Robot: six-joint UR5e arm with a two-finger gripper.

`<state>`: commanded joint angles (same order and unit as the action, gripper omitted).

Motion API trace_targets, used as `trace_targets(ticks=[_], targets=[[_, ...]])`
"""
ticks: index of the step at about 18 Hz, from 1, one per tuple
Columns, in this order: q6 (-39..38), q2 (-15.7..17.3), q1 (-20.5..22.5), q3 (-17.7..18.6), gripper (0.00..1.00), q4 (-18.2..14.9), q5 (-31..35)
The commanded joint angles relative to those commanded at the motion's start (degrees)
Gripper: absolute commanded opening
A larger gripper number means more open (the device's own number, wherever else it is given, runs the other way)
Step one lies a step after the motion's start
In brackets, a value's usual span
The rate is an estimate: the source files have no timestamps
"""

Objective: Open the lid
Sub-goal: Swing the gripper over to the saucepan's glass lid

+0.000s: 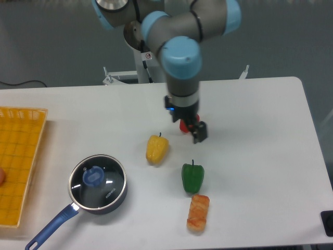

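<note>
Fixed camera: lid (98, 177) sits closed on the saucepan (109, 200), front left, blue knob (93, 177) up for grabbing. Gripper (196, 131) hangs well apart, over the red pepper (184, 125); finger gap unreadable, nothing held.

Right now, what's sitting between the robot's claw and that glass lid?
In the camera view, the yellow pepper lies between the gripper and the lid; otherwise bare table.

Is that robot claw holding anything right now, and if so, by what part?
Nothing. The gripper hangs over the table by the red pepper, and the lid sits untouched on the saucepan.
</note>
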<state>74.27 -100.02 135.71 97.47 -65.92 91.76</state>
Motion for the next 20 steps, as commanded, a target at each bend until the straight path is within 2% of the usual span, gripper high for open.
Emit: trace_targets(ticks=[4, 6, 12, 14, 20], targets=[[0.52, -0.96, -2.81, -1.05, 1.00, 0.35, 0.17], [3.15, -1.32, -3.87, -1.67, 1.00, 0.27, 0.26], [4.13, -5.44, -8.17, -5.35, 1.00, -0.26, 1.05], [3.35, -6.85, -9.93, -6.94, 1.00, -0.26, 1.76], [-5.44, -8.96, -13.54, -7.65, 1.00, 0.53, 1.58]])
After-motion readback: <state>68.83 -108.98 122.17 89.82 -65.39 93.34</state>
